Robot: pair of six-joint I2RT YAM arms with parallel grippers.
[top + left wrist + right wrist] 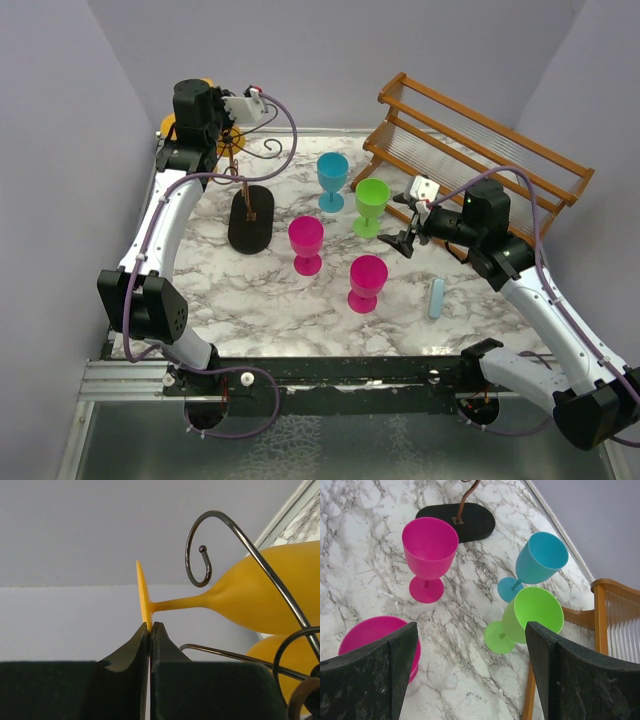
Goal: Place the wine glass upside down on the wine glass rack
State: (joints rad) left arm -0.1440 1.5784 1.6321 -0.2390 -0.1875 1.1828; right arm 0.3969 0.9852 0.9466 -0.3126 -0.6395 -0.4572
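My left gripper is shut on the foot rim of a yellow wine glass. In the left wrist view its stem runs sideways past a curled arm of the wine glass rack. A second yellow bowl shows below it among the wires. From above, the left gripper is at the rack's top at the far left, above the black oval base, and hides most of the glass. My right gripper is open and holds nothing, hovering over the marble by the green glass.
Standing upright on the table are a blue glass, the green glass and two pink glasses. A brown wooden slatted rack fills the back right. A small pale blue object lies near the right arm.
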